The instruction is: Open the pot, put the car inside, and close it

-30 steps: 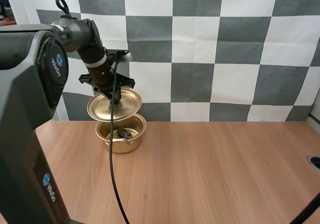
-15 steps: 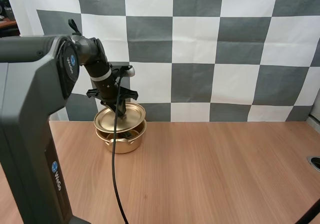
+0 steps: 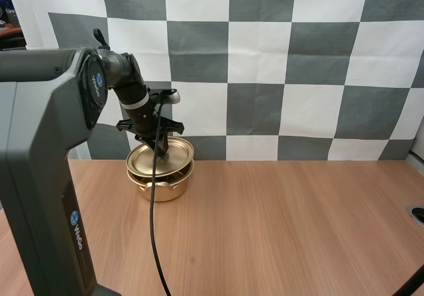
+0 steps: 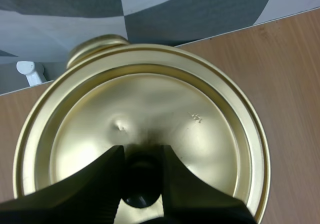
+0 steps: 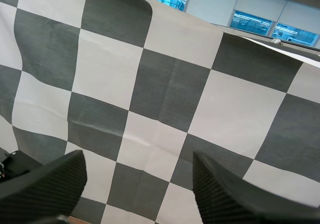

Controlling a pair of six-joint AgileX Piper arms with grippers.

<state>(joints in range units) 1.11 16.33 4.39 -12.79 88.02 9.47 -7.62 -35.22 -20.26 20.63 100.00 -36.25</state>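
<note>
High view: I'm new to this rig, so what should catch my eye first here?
A gold lid, pinched by its dark knob in the left gripper, hangs right over the gold pot at the far left of the table. The right gripper is open and holds nothing.

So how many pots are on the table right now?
1. The gold pot sits far left on the table, under the lid my left gripper holds by its knob. My left arm hides the near left corner.
</note>
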